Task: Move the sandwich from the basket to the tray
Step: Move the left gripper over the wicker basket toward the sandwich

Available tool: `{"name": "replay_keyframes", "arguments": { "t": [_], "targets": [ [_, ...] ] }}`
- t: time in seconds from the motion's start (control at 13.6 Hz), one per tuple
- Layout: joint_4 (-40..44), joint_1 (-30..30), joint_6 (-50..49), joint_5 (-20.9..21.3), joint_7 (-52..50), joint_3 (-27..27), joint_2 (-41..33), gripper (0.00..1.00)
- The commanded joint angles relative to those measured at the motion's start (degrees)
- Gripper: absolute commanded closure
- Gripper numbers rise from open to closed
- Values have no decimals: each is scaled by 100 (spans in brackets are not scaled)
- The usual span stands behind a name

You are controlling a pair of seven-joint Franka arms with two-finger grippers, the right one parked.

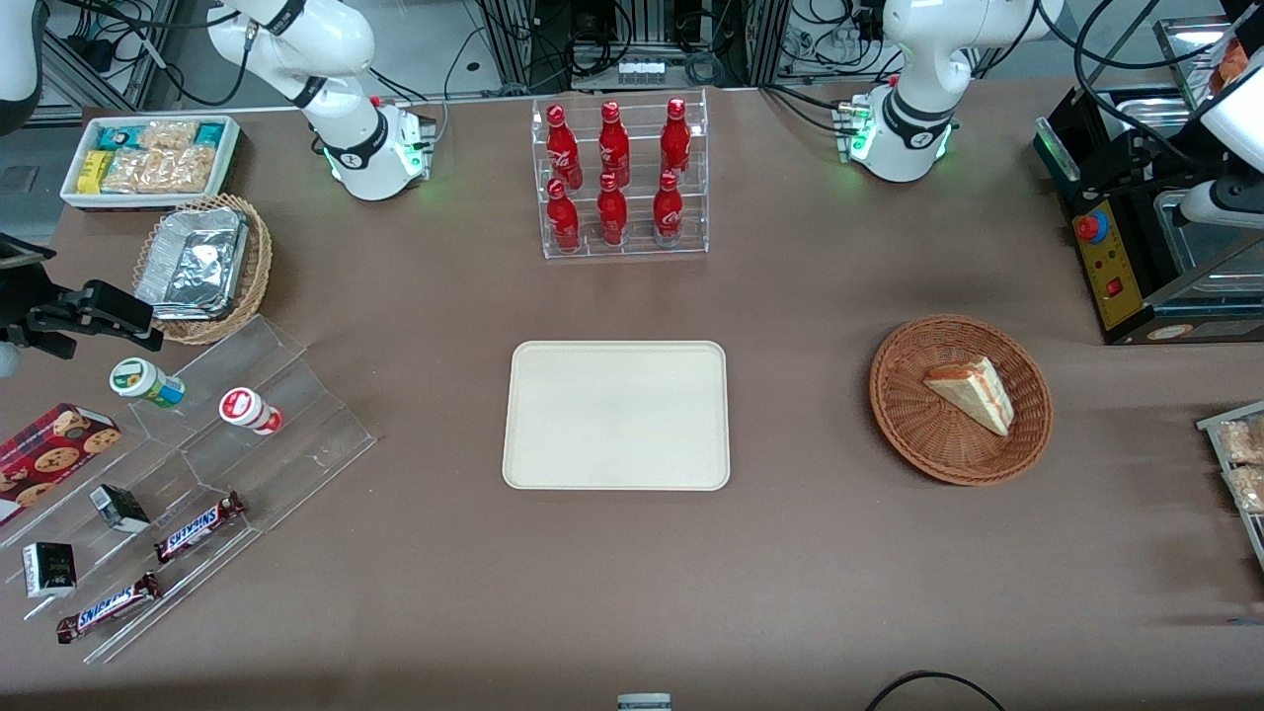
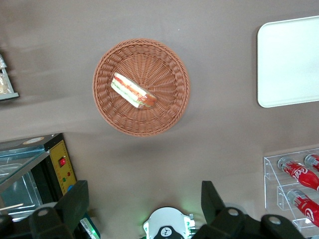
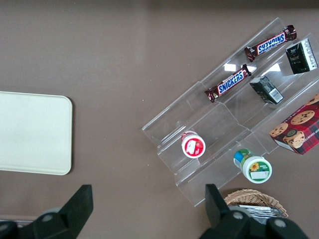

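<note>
From the front view we look steeply down on the whole table [image 1: 790, 592]. Our left wrist view hangs high, facing straight down past the gripper [image 2: 144, 201], its fingers spread wide, onto the basket [image 2: 169, 107]; it shares basket [image 1: 908, 434] and tray [image 1: 616, 474] with the front view. Our right wrist view, probably equally high, shares the tray [image 3: 30, 159].

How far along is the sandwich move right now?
Nothing is done yet: the sandwich lies in the basket, and the tray holds nothing. In hand: the gripper hangs open high above the table, beside the basket. Left: descend, grasp, carry to the tray, release.
</note>
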Motion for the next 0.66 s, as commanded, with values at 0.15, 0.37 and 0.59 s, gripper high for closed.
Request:
{"name": "replay_keyframes", "arguments": {
  "t": [0.15, 0.37, 0.59],
  "targets": [
    [154, 70, -75, 269, -85, 6, 214, 0],
    [-47, 202, 231, 330, -882, 6, 776, 0],
    [-758, 298, 1118, 295, -1838, 6, 936, 0]
  ]
}}
